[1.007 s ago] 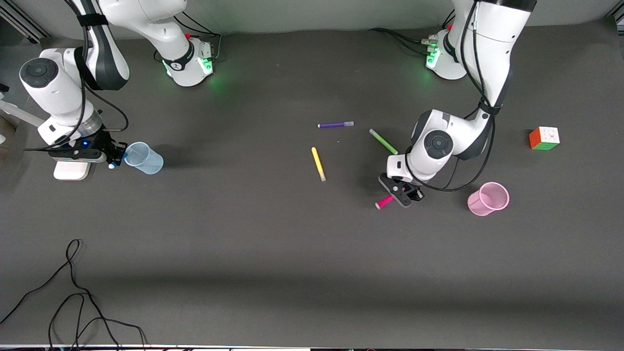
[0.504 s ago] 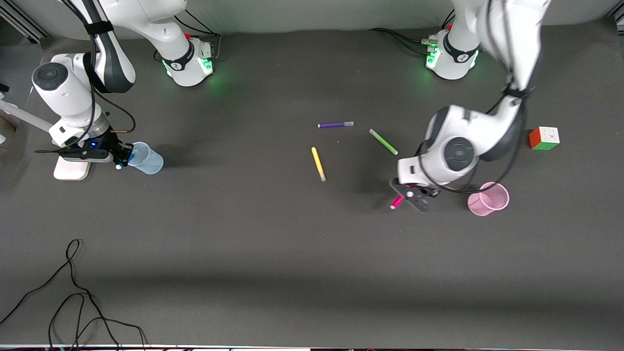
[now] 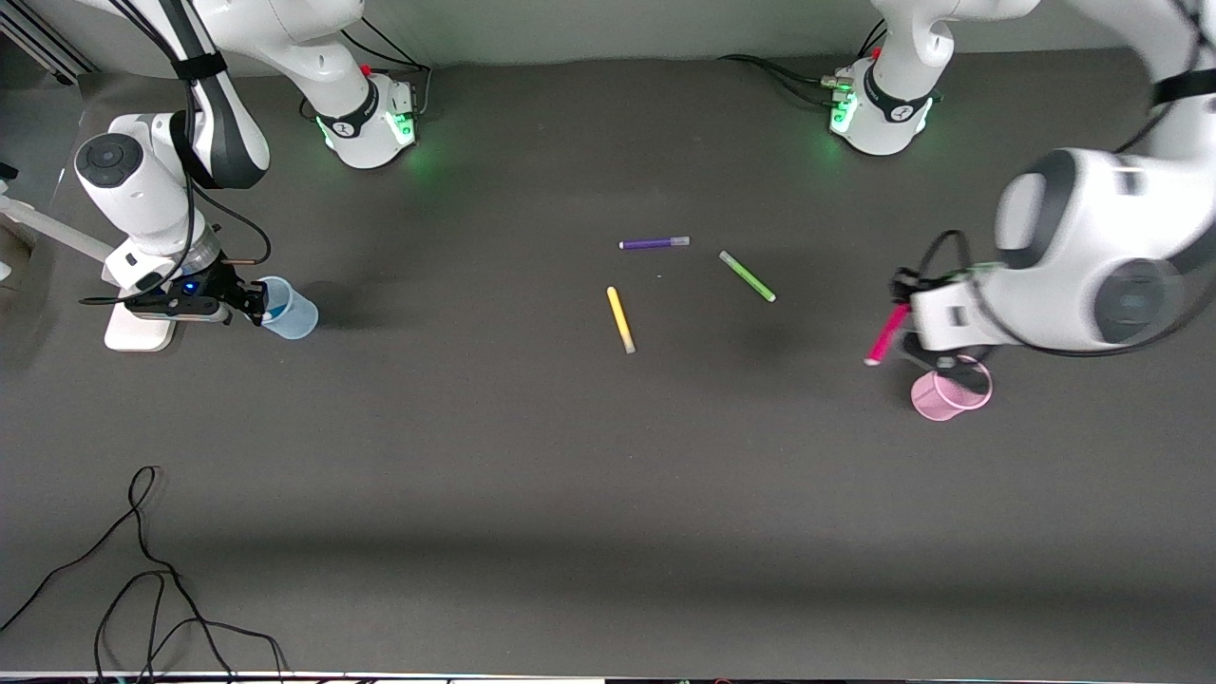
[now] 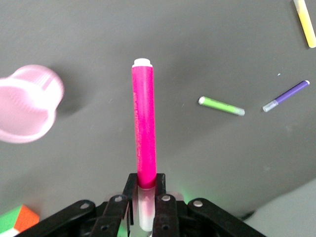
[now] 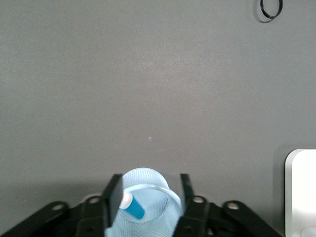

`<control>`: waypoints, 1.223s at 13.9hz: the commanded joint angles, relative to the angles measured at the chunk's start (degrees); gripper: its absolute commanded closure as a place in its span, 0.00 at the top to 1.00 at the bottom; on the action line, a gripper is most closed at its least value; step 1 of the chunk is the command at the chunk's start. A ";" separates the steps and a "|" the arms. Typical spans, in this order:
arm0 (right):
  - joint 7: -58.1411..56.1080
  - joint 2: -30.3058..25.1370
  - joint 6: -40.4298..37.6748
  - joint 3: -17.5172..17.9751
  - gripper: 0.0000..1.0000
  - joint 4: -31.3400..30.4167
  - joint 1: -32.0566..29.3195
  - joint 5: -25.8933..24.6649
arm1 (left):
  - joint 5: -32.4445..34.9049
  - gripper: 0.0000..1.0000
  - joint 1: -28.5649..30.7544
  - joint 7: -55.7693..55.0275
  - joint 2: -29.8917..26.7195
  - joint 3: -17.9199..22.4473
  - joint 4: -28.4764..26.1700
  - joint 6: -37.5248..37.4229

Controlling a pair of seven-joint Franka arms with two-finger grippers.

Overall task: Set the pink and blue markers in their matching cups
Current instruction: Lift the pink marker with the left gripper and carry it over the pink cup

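The pink marker (image 4: 144,133) sticks out from my left gripper (image 4: 147,188), which is shut on its pale cap end. In the front view that gripper (image 3: 904,302) hangs over the table with the marker (image 3: 885,334) slanting down beside the pink cup (image 3: 952,389); the cup (image 4: 24,111) is off to one side of the marker tip. My right gripper (image 5: 148,193) is open right over the pale blue cup (image 5: 148,180). The blue marker (image 5: 134,208) lies inside that cup, its pale cap against one finger (image 5: 112,193). The blue cup (image 3: 293,313) stands at the right arm's end.
Purple (image 3: 654,243), green (image 3: 748,276) and yellow (image 3: 620,320) pens lie mid-table. A colour cube (image 3: 1060,269) sits near the left arm's end. A white block (image 3: 138,331) stands beside the right gripper. Black cable (image 3: 142,570) loops near the front edge.
My left arm has lifted the pink marker off the table and swung it toward the pink cup. My right gripper has opened, and the blue marker now rests in the blue cup.
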 commanded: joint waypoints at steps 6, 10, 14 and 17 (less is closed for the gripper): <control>0.33 -4.36 -10.96 3.24 1.00 4.80 0.81 0.98 | 8.54 0.00 6.27 -1.33 3.90 2.92 5.36 -11.33; -0.11 -4.98 -27.73 10.45 1.00 16.12 0.81 14.92 | 11.96 0.00 5.31 -5.35 13.29 2.84 10.26 -16.15; -3.18 -8.05 -43.12 15.46 1.00 29.65 0.72 17.86 | 12.14 0.00 4.78 -11.08 19.73 2.48 15.11 -17.93; -2.22 -8.77 -51.92 17.92 1.00 37.74 0.28 17.95 | 11.88 0.00 4.69 -16.26 24.03 2.48 18.44 -17.66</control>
